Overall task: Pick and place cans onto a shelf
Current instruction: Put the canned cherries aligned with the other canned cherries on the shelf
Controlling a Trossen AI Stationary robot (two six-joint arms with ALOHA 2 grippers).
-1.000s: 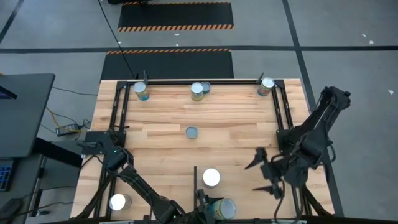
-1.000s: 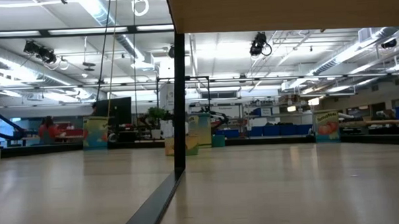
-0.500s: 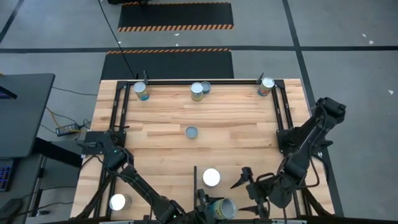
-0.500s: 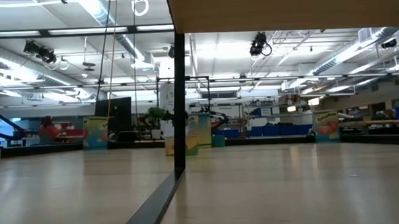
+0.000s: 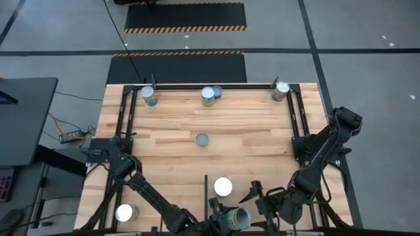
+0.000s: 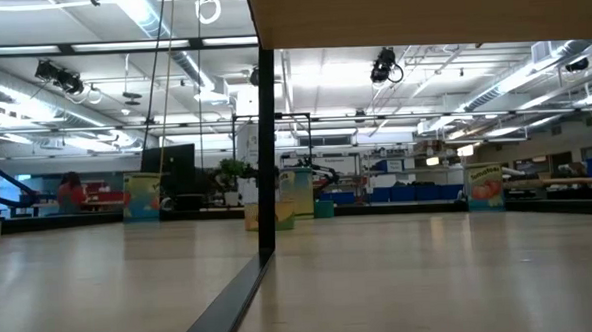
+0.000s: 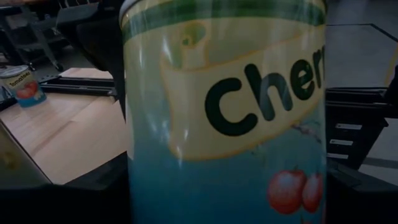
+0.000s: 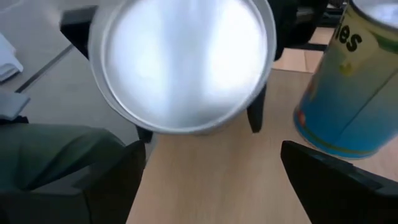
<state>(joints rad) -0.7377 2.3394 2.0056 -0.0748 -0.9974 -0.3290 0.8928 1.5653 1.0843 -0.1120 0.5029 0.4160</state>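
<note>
My left gripper [image 5: 223, 216] is at the table's near edge, shut on a blue and yellow-green can [image 5: 237, 217] that fills the left wrist view [image 7: 224, 118]. The can's silver top [image 8: 181, 62] faces my right gripper. My right gripper [image 5: 253, 200] is open just right of that can, touching nothing. Another can [image 5: 223, 187] stands upright on its base on the light-wood shelf board [image 5: 249, 118], just beyond them; it also shows in the right wrist view [image 8: 348, 93]. More cans stand by the far bar [image 5: 148, 95] [image 5: 209, 96] [image 5: 281, 90] and one at mid-board [image 5: 202, 139]. My left gripper pinches the can's round side wall between its two fingers [image 8: 255, 118], one on each side, below the top rim. The can is tilted, its top turned toward the table's right. Its base is held clear of the board.
Thin black metal bars [image 5: 210, 86] edge the board on the far, left and right sides, and a short black bar [image 5: 206, 187] stands near the front. One can [image 5: 124, 212] stands just inside the left bar. A black post [image 6: 266, 152] crosses the low view.
My right gripper has moved toward the table's near edge and to the left, ending close beside the can in my left gripper. That can has stayed tilted: its bright top still faces the table's right.
</note>
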